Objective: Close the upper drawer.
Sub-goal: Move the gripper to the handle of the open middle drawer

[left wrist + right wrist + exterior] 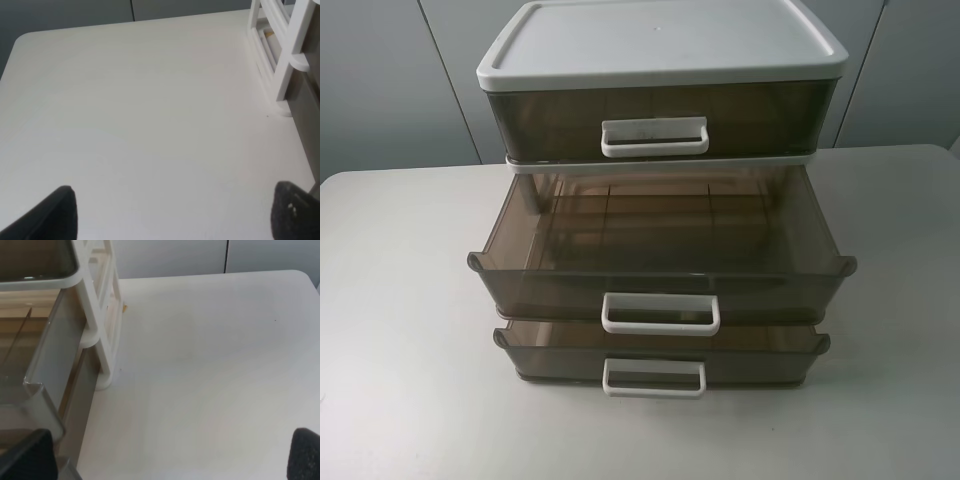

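Overhead: upper drawer point(660, 262) stands far out of the unit, white loop handle point(660, 313) facing the camera, interior bare. Top drawer point(660, 120) under the white lid point(655, 40) sits flush; lowest drawer point(660, 345) is far out too. Unit sits on a white table point(400, 300). Left wrist: left gripper point(175, 217) spread wide with nothing between the fingers, above bare table, unit's white frame point(285, 55) off to one side. Right wrist: right gripper point(165, 457) also wide and holding nothing, one fingertip point(25, 460) close by the upper drawer's translucent side wall, the other over bare table.
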Tool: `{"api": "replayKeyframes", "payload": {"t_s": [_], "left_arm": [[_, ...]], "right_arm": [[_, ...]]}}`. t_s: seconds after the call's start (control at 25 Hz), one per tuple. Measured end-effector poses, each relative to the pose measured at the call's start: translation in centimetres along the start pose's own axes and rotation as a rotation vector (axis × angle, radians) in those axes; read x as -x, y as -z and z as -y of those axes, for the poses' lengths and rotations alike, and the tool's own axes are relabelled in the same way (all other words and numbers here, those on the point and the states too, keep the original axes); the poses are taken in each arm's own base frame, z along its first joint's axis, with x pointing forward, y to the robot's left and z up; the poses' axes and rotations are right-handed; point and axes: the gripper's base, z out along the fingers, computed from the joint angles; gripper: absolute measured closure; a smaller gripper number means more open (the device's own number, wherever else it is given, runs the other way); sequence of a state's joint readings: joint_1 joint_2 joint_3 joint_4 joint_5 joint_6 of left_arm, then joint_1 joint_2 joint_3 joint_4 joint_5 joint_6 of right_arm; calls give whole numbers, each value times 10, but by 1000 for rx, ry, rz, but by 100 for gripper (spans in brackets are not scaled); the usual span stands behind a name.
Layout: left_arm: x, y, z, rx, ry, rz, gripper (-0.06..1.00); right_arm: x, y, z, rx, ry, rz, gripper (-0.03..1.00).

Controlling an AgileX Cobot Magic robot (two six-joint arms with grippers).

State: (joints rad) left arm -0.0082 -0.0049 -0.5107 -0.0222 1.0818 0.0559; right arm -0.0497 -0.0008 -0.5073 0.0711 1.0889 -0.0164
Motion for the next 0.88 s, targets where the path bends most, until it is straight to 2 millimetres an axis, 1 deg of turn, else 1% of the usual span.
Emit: {"api": "replayKeyframes", "payload": {"t_s": [0.88], "left_arm": [[0,0,0,0,0,0,20]], "right_arm": [[0,0,0,0,0,0,27]]}}
